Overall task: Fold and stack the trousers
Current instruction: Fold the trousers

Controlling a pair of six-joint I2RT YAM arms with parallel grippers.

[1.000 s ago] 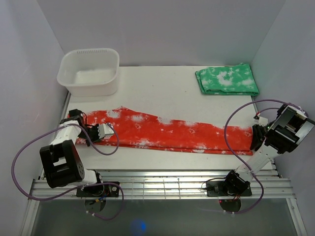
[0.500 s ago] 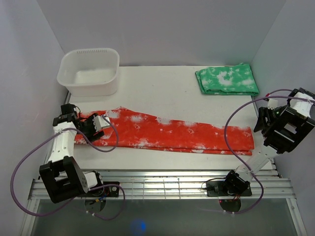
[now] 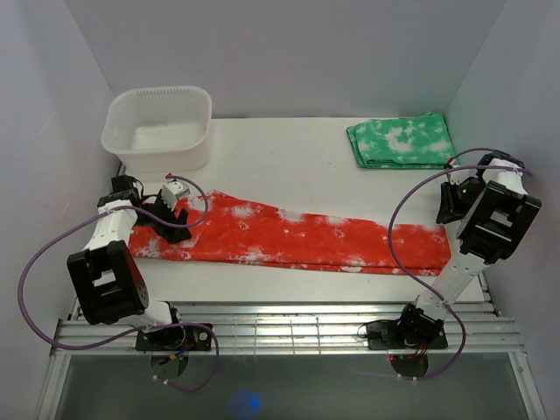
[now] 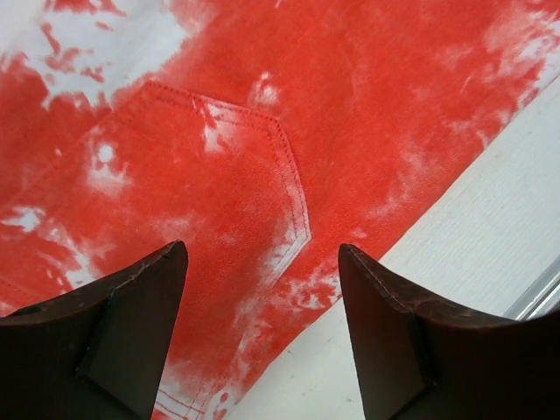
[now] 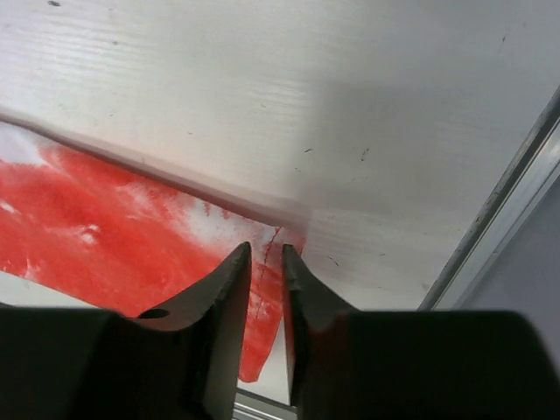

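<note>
Near edge first: trousers (image 3: pixel 289 236) lie flat in a long strip across the near half of the bench (image 3: pixel 289 166), waist left, cuffs right. They look folded lengthwise, leg on leg.

Left end effector (image 4: pixel 262 254) hangs over the waist end with jaws wide and nothing held. The back pocket (image 4: pixel 201 175) sits right under it, and the cloth's near edge is just beside the right-hand finger.

Right end effector (image 5: pixel 265 252) hangs above the cuff end, only a slim gap between the fingers, nothing in it. The cuff edge is right below the tips.

My read: lengthwise fold done, crosswise fold up next.
- Right needs to open wider before dropping, the gap looks too narrow for stacked layers.
- Pinch at the cuff corner, all layers, or the lower leg gets left behind.
- Left pins the waist flat, or takes the matching corner.
- Carry the cuffs low towards the waist and lay the edges flush.

Far side: green cloth (image 3: pixel 402 143) at far right, likely the stack spot. White tub (image 3: pixel 157 127) at far left, just behind the trousers' waist end.
</note>
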